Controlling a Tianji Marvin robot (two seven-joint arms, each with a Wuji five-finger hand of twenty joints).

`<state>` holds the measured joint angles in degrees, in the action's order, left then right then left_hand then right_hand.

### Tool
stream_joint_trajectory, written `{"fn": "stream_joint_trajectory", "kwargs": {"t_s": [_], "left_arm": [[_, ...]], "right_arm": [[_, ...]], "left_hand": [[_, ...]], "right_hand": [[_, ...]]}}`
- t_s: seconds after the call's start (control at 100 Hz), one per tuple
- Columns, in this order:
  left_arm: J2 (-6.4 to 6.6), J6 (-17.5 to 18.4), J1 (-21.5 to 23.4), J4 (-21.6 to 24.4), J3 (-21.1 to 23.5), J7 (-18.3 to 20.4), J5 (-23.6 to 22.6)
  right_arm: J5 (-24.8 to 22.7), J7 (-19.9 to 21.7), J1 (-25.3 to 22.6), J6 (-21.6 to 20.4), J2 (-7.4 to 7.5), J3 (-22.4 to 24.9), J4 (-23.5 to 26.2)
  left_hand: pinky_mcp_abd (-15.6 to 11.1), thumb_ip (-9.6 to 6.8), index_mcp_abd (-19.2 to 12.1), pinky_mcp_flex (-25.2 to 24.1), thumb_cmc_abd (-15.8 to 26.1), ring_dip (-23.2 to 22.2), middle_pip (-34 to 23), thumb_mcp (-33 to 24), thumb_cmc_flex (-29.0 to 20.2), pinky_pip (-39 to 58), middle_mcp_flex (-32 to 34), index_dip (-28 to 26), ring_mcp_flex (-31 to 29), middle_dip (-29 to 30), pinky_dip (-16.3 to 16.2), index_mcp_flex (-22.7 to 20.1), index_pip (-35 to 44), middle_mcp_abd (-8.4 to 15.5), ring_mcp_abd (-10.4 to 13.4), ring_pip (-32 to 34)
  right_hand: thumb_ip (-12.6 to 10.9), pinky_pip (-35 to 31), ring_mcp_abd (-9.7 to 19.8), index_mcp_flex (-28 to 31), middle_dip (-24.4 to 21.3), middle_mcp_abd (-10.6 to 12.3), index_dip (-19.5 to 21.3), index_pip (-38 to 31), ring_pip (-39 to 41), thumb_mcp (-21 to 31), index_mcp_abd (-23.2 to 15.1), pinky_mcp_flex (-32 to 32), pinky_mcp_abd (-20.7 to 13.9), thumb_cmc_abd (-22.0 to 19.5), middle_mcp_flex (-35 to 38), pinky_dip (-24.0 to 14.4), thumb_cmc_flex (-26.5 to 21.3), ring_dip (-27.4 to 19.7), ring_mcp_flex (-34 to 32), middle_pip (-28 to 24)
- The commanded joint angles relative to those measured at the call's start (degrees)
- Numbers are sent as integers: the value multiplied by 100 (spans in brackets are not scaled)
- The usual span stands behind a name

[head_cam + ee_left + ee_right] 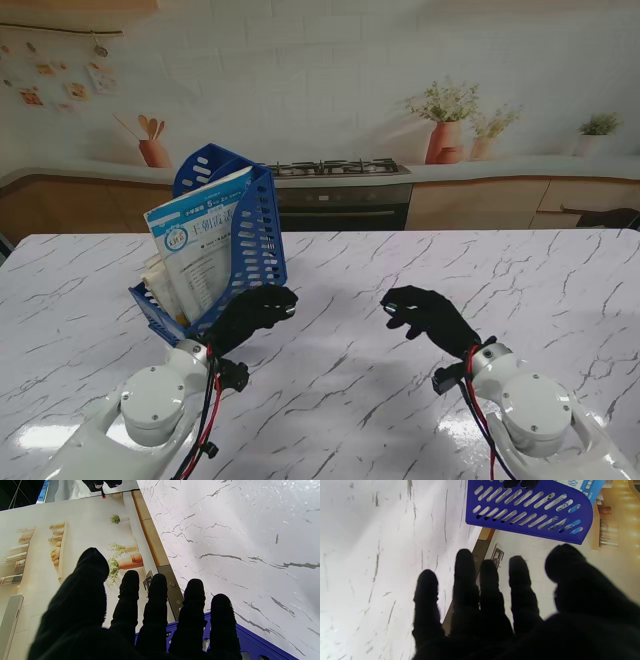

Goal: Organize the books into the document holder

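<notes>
Books (200, 245) stand tilted in the blue holder (255, 235) on the table's (400, 400) left; left hand (250, 312) beside its wall, right hand (428, 312) apart, both empty with fingers loosely spread.

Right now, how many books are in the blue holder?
2 that I can make out. A blue-and-white book stands at the front of the holder, and a paler one is tucked to its left. More may be hidden.
</notes>
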<state>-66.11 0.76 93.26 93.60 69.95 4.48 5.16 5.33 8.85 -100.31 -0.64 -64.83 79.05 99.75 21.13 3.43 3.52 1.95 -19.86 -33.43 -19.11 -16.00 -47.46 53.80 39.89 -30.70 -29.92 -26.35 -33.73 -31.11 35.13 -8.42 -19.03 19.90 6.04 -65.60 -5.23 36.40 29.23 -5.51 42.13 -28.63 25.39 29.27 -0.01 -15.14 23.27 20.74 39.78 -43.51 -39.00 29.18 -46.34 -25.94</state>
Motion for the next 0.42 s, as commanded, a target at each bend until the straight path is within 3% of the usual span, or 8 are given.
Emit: {"fn": "stream_joint_trajectory", "kwargs": {"t_s": [0.0,0.41], "left_arm": [[-28,136,18,-26,-18,51,16],[-10,185,-65,-109,-34,179,79]], "right_arm": [[13,31,-46,30,-19,-13,21],[40,101,-12,79,-9,-12,0]], "left_hand": [[-122,-125,-9,-93,79,-48,-65,-145,-19,-55,81,89,-71,-25,-49,5,-36,26,-2,151],[-84,-131,-22,-121,123,-14,-6,-98,-31,-153,35,129,-39,7,-25,19,-92,13,-113,85]], "right_hand": [[33,-48,-1,12,23,43,-95,32,68,-56,-25,22,355,-70,87,66,-80,-48,-74,26],[25,-98,58,5,50,65,-111,12,142,-236,-27,-17,285,-149,55,59,-143,-15,-63,-60]]}}
